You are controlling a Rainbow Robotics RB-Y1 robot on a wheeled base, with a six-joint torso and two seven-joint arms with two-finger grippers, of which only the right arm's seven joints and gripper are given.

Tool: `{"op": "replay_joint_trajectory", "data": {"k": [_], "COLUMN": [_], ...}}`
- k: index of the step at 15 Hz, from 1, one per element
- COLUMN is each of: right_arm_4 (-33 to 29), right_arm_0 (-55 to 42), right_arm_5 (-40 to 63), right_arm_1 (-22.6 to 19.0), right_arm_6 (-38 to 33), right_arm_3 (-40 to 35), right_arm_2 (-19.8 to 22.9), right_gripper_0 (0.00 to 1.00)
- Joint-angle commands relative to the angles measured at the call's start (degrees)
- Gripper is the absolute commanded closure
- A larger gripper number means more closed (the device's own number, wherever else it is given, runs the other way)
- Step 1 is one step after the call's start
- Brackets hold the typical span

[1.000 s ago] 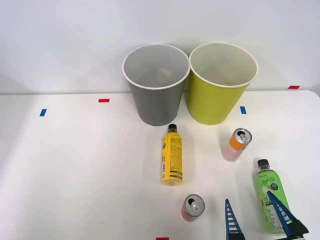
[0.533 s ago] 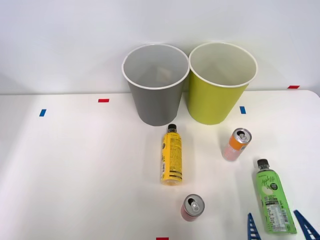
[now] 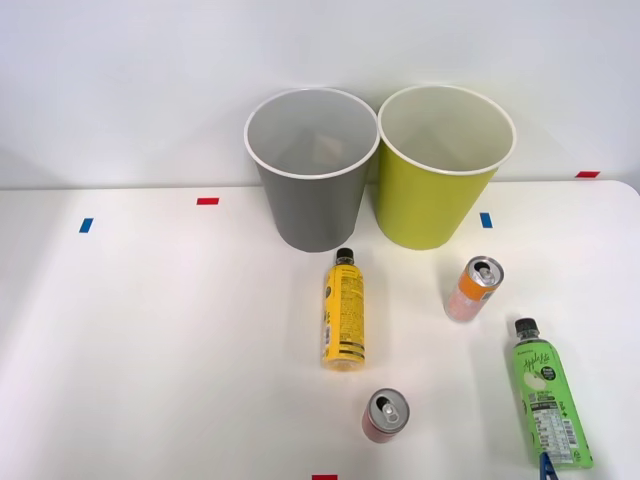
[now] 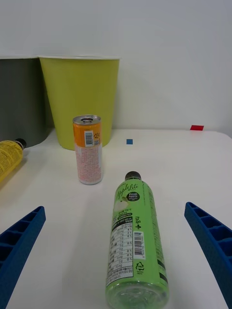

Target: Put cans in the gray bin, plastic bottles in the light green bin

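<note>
The green plastic bottle (image 3: pixel 547 403) (image 4: pixel 135 236) lies on its side at the table's near right, black cap toward the bins. My right gripper (image 4: pixel 114 208) is open, well above the table, its fingers (image 4: pixel 212 239) on either side of the bottle's base end without touching it. One blue fingertip (image 3: pixel 546 468) peeks in by the bottle's base. The orange can (image 3: pixel 473 288) (image 4: pixel 88 148) stands upright beyond the bottle. The yellow bottle (image 3: pixel 343 312) (image 4: pixel 8 157) lies mid-table. The reddish-pink can (image 3: pixel 385 415) stands near the front edge. The gray bin (image 3: pixel 312 170) (image 4: pixel 19 96) and light green bin (image 3: pixel 445 165) (image 4: pixel 79 99) stand side by side at the back.
The white table (image 3: pixel 150 330) carries small red (image 3: pixel 208 201) and blue (image 3: pixel 486 219) tape marks. A white wall rises behind the bins. The table's right edge runs close to the green bottle.
My gripper's blue fingers have slid back toward the table's near edge, almost leaving the front view. The bottles, cans and bins have not moved.
</note>
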State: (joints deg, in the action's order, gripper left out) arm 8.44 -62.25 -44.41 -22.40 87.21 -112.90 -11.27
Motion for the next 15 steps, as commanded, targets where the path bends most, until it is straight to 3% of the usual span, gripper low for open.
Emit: {"op": "replay_joint_trajectory", "data": {"k": [1, 6, 12, 15], "right_arm_4": [0.79, 7.38, 6.24, 0.97], "right_arm_0": [-1.47, -2.34, 2.75, 7.06], "right_arm_5": [10.22, 33.86, 65.50, 84.05], "right_arm_1": [-0.19, -0.10, -0.10, -0.19], "right_arm_6": [-0.02, 0.33, -0.20, -5.21], "right_arm_3": [-7.51, -22.63, -33.53, -37.10], "right_arm_2": [0.37, 2.30, 9.86, 9.95], "right_gripper_0": [0.00, 0.00, 0.00, 0.00]}}
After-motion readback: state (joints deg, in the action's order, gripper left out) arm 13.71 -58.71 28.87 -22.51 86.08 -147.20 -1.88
